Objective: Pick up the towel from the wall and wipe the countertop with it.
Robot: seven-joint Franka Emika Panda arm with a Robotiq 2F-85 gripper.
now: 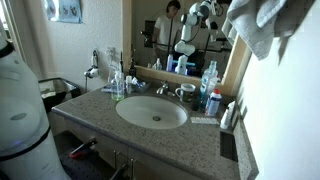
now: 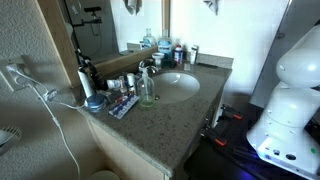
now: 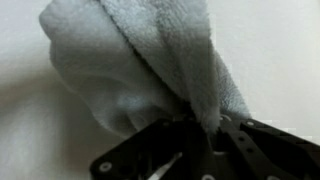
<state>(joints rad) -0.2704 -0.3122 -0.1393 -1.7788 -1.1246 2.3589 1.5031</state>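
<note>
The pale grey towel [image 1: 262, 28] hangs bunched and creased high up by the white wall [image 1: 290, 110], above the countertop's end. My gripper [image 1: 238, 12] is at its upper edge. In the wrist view the towel [image 3: 140, 60] fills the upper frame against the white wall [image 3: 280, 50], and a fold of it is pinched between my black fingers [image 3: 200, 130]. The speckled granite countertop [image 1: 95, 118] with its oval white basin [image 1: 152, 112] lies below and shows in both exterior views [image 2: 165, 120].
Bottles, a cup and toiletries crowd the back of the counter [image 1: 208, 85] by the framed mirror [image 1: 170, 30]. A chrome faucet [image 1: 162, 88] stands behind the basin. More bottles and a corded item [image 2: 30, 85] sit at the counter's other end.
</note>
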